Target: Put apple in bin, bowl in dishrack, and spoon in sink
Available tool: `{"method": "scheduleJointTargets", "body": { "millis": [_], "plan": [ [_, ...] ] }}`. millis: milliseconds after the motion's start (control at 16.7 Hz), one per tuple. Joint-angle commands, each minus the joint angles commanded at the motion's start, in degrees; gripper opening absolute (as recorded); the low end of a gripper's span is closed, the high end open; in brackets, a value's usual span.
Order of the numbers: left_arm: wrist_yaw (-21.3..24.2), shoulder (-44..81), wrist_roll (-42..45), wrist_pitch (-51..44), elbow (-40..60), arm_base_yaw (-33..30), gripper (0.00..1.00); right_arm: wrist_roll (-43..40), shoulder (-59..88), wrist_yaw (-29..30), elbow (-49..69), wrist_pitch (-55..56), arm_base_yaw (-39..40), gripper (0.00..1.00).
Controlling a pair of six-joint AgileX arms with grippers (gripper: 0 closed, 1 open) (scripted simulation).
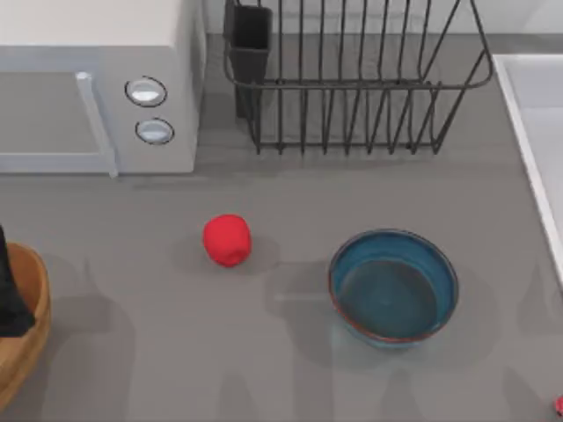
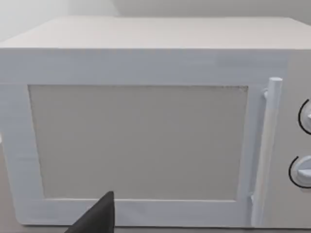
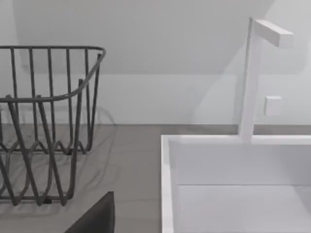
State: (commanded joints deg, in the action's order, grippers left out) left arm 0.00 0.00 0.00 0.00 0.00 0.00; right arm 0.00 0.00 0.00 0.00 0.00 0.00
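- From above, you see the apple [image 1: 227, 239] lying on the bare grey table [image 1: 176, 334], left of the bowl [image 1: 393, 286] and apart from it. The bowl stands upright with nothing in it.
- The dishrack [image 1: 352, 79] stands at the back, its black utensil cup [image 1: 249, 44] at its left corner, next to the white microwave [image 1: 97, 88].
- The bin [image 1: 22, 325] sits at the left edge, with a dark part of my left arm [image 1: 10, 299] over it. The sink [image 1: 537, 132] runs along the right edge, and a tiny red tip of the spoon [image 1: 559, 404] peeks in at the lower right corner.
- In the left wrist view, you face the microwave door [image 2: 136, 141] and its handle [image 2: 265, 145]. A dark finger [image 2: 97, 218] juts in; you cannot tell whether that claw is spread or pressed together.
- In the right wrist view, you see the dishrack's end [image 3: 43, 121], the sink basin and its white tap [image 3: 255, 73]. One dark finger [image 3: 97, 218] shows here too; that claw's state cannot be told.
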Motion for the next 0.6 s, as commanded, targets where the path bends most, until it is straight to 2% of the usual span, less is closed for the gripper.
{"method": "scheduleJointTargets", "body": {
  "millis": [300,600],
  "plan": [
    [-0.14,3.02,1.16,-1.28,2.11,-1.17,1.0,0.0,0.0,0.0,0.0,0.0,0.0,1.0],
    [-0.88,17.93,6.62,-7.74,13.0,-6.41,1.0,0.0,0.0,0.0,0.0,0.0,0.0,1.0]
  ]
}}
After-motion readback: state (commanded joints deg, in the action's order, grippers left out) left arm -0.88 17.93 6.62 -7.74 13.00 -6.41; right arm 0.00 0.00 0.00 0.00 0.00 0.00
